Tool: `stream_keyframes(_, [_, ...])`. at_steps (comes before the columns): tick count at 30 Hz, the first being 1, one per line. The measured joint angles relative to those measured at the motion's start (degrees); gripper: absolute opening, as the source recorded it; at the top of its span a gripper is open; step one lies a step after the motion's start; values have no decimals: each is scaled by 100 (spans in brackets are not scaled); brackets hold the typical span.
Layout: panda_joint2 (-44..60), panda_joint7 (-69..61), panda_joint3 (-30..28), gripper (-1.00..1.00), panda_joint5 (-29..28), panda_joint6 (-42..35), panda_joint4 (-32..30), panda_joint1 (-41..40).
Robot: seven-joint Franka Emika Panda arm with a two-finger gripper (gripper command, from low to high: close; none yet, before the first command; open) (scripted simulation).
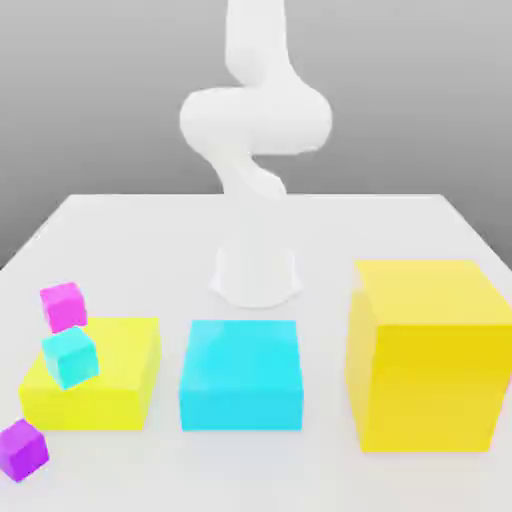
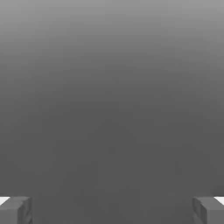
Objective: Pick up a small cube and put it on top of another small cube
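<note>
Violet small cube (image 1: 22,449), edge-cropped; claw (image 2: 112,211) fingertips clipped.

- A tiny violet-purple small cube (image 1: 22,449) is sitting on the white table at the exterior view's left, slightly turned, just before the low yellow block's corner.

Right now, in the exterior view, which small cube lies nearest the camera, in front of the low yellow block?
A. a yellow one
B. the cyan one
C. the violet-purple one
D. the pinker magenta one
C: the violet-purple small cube sits on the table at the front, below the low yellow block; the cyan small cube and magenta small cube lie farther back.
</note>
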Motion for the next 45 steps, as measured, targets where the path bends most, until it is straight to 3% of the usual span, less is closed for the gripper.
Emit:
stream_keyframes(15, [3141, 90, -848, 0, -120, 1041, -107, -858])
stream_keyframes(24, [5045, -358, -1142, 0, 516, 1651, -167, -1582])
stream_keyframes(32, [6726, -863, -853, 0, 1221, 2480, -30, -2252])
stream_keyframes(33, [6907, -907, -785, -100, 1277, 2618, 10, -2309])
stream_keyframes(40, [6940, -910, -769, -100, 1284, 2639, 17, -2325])
stream_keyframes(45, [6049, -584, -1052, -100, 955, 1983, -211, -2113])
